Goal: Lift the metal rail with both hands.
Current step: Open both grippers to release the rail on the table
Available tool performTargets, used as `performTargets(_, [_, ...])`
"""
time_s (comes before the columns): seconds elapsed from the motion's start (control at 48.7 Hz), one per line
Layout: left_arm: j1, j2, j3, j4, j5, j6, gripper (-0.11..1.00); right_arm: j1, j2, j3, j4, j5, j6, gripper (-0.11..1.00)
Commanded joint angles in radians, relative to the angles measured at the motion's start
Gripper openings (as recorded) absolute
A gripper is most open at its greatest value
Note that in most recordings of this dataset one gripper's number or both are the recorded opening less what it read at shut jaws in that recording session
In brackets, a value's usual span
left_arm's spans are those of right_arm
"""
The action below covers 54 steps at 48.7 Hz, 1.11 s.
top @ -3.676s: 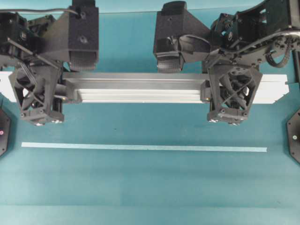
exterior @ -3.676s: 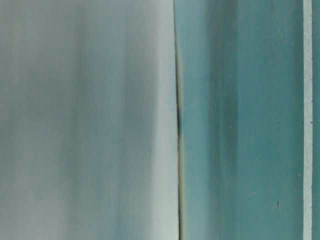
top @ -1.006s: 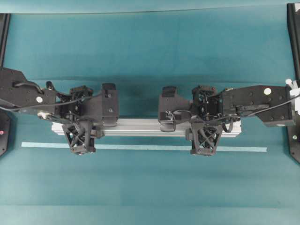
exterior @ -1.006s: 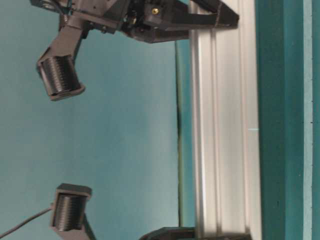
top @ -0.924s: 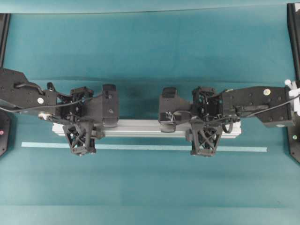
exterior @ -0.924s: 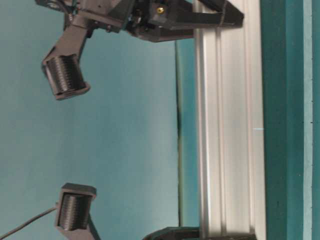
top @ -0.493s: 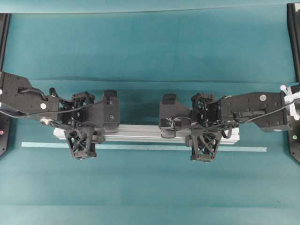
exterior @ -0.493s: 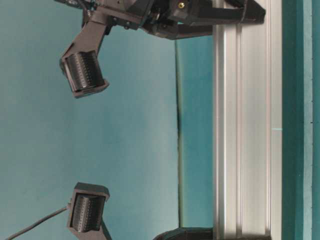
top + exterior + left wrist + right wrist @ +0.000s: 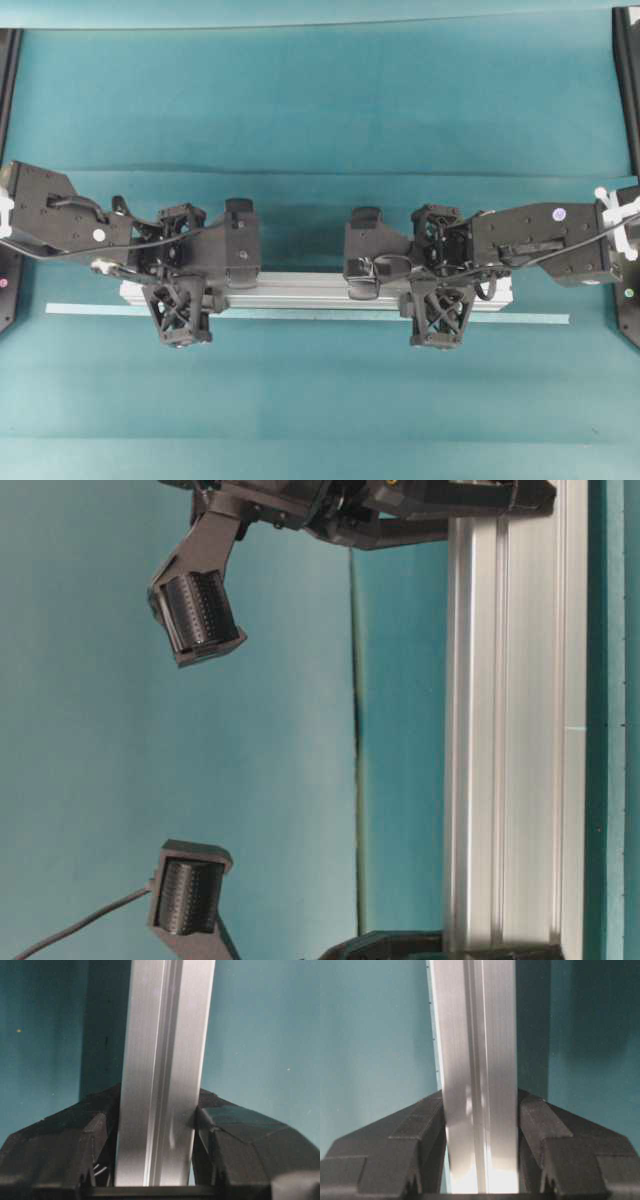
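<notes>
The metal rail [image 9: 300, 290] is a long silver grooved bar lying left to right across the middle of the teal table. My left gripper [image 9: 183, 297] is shut on it near its left end, and my right gripper [image 9: 438, 297] is shut on it near its right end. In the left wrist view the rail [image 9: 162, 1060] runs straight up between the black fingers [image 9: 230, 1130], which press both its sides. The right wrist view shows the same: rail [image 9: 475, 1035] clamped by the fingers [image 9: 420, 1120]. In the table-level view the rail [image 9: 510, 730] spans both grippers. Its shadow lies offset on the mat.
A thin pale-green tape strip [image 9: 90, 309] runs along the table just in front of the rail, partly hidden under it. Black arm bases sit at the left edge [image 9: 5, 285] and right edge [image 9: 630, 300]. Two wrist cameras [image 9: 195, 615] hang beside the rail.
Both grippers and the clamped rail have come down from close to the overhead camera, and over the last second drifted toward the tape strip. The grips stay unchanged.
</notes>
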Motion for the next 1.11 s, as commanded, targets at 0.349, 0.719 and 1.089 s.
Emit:
performTargets(0.349, [0.003, 0.02, 0.002, -0.003, -0.029, -0.026, 0.36, 0.003, 0.031, 0.023, 0.008, -0.02, 0.008, 0.39])
performTargets(0.719, [0.002, 0.015, 0.037, -0.002, -0.124, 0.066, 0.36, -0.006, 0.046, 0.034, 0.006, -0.058, 0.006, 0.39])
performTargets(1.089, [0.012, 0.012, 0.041, -0.002, -0.137, 0.089, 0.36, -0.005, 0.041, 0.071, 0.008, -0.097, 0.009, 0.39])
